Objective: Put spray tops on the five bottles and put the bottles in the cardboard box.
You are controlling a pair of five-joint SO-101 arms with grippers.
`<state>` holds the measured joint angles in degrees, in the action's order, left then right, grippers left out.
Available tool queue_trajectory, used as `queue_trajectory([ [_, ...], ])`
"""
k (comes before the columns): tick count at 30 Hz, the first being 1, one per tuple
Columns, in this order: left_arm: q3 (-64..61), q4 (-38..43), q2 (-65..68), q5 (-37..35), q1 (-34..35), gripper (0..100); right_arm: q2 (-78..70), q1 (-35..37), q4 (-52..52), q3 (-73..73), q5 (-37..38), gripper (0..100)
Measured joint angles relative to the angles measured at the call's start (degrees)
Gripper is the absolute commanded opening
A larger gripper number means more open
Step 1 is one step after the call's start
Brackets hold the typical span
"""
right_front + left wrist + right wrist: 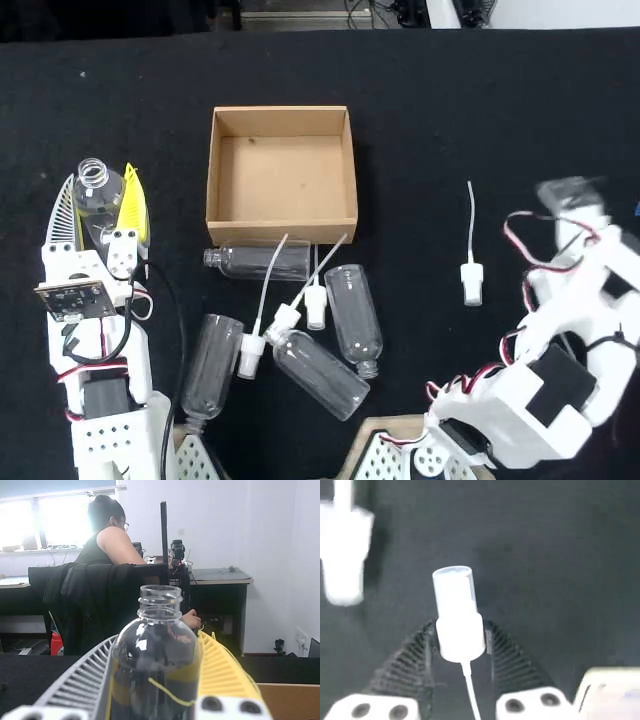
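At the table's left side, my left gripper (98,182) (156,642) is shut on a clear, uncapped bottle (97,195) (155,665) and holds it upright. My right gripper (459,632) is shut on a white spray top (457,615) with its tube trailing back; in the high view that gripper (570,195) hovers at the far right. Another spray top (472,270) (342,555) lies on the cloth near it. The empty cardboard box (280,215) sits at the centre back. In front of it lie several clear bottles (258,262) (355,320) and loose spray tops (316,300).
These bottles (210,365) (318,372) and spray tops (250,350) are crowded near the front centre between the arm bases. Black cloth covers the table. A box edge (290,700) shows in the left wrist view.
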<state>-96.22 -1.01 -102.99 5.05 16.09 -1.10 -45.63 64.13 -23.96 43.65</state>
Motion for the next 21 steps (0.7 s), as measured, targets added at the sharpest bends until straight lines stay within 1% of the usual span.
queue_trajectory([
  [2,0.00,0.00,0.00,0.00,0.00,3,0.00,0.44,5.63,4.92,-7.82,1.1],
  [4,0.00,0.00,0.00,0.00,0.00,3,0.00,2.73,12.66,11.34,-11.34,1.1],
  [7,0.00,0.00,0.00,0.00,0.00,3,0.00,8.79,24.62,22.68,-15.03,1.0],
  [8,0.00,0.00,0.00,0.00,0.00,3,0.00,10.99,28.92,26.90,-16.88,1.0],
  [10,0.00,0.53,0.00,0.00,0.00,3,0.00,15.30,34.20,34.81,-21.89,1.0],
  [13,0.00,3.25,0.00,0.00,0.00,3,3.87,19.69,35.08,41.23,-29.54,1.0],
  [15,0.00,5.10,0.00,0.00,0.00,3,7.56,23.38,35.08,42.37,-32.53,1.1],
  [18,0.00,6.24,0.00,0.00,0.00,3,12.92,30.59,35.08,43.25,-36.84,1.1],
  [21,0.00,6.24,0.00,0.00,0.00,3,18.37,39.30,34.90,44.48,-41.93,1.1],
])
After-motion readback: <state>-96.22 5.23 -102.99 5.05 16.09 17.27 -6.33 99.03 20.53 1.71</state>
